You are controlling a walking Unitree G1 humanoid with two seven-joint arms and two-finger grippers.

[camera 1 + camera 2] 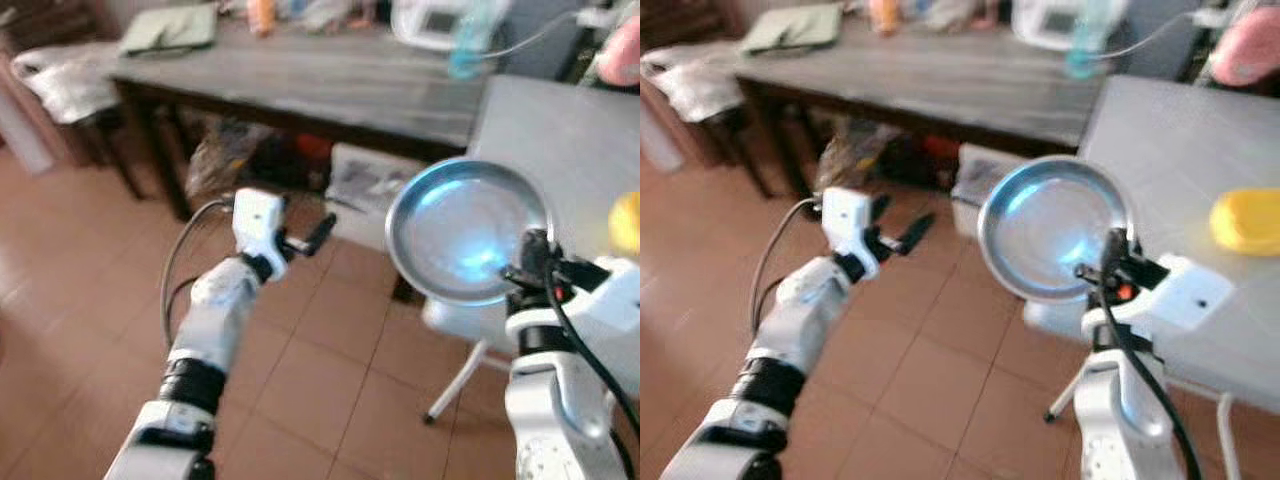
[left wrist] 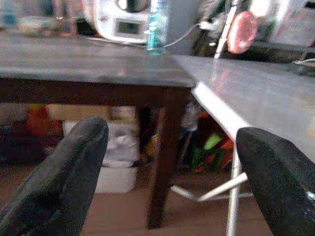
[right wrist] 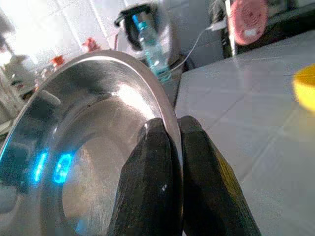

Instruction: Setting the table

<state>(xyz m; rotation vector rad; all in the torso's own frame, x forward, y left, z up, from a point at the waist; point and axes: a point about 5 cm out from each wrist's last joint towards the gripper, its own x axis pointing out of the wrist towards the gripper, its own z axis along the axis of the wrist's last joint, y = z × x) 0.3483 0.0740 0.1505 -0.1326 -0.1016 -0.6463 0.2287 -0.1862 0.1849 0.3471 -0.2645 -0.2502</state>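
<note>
Carrying the steel plate [image 1: 465,230] clamped by its rim in our right hand [image 3: 170,147], we near the grey worktop [image 1: 560,140]; left hand [image 2: 172,172] gapes empty. Next: lay it flat there.

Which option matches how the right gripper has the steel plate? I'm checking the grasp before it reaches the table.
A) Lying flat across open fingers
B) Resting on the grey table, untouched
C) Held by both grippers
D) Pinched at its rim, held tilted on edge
D: the right gripper is shut on the steel plate at its rim, plate tilted up, short of the grey table.
</note>
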